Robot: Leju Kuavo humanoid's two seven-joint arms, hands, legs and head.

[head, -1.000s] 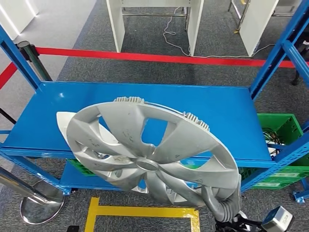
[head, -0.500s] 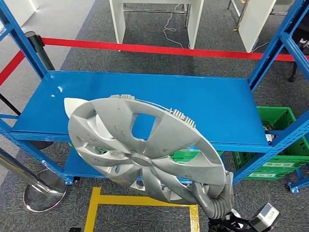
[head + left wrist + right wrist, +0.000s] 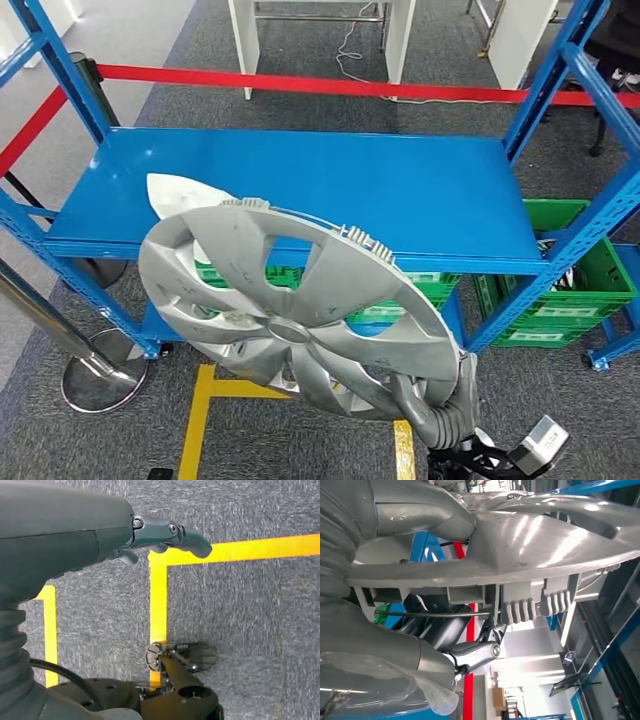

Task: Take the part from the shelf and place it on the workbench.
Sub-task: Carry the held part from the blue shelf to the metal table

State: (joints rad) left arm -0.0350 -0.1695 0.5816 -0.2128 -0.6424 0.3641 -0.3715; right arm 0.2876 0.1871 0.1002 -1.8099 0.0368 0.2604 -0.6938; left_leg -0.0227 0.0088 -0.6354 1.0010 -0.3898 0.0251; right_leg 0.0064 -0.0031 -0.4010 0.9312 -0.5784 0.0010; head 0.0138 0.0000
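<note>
- Right robot hand [image 3: 445, 415] grips the silver wheel cover [image 3: 298, 310] at its lower right rim; in the right wrist view the thumb [image 3: 422, 515] lies on the outer face and the dark fingers [image 3: 444, 630] reach behind the rim.
- Wheel cover is held tilted in the air in front of the blue shelf [image 3: 317, 190], clear of the shelf board and above the grey carpet [image 3: 302, 435] with its yellow tape lines [image 3: 200, 400].
- A white part [image 3: 177, 190] lies on the shelf board near its left front edge, partly hidden behind the wheel cover.
- Left robot hand [image 3: 151, 537] hangs over the carpet, fingers extended, holding nothing.
- Green crates [image 3: 573, 290] sit under the shelf; a red barrier tape [image 3: 317, 85] runs behind it.
</note>
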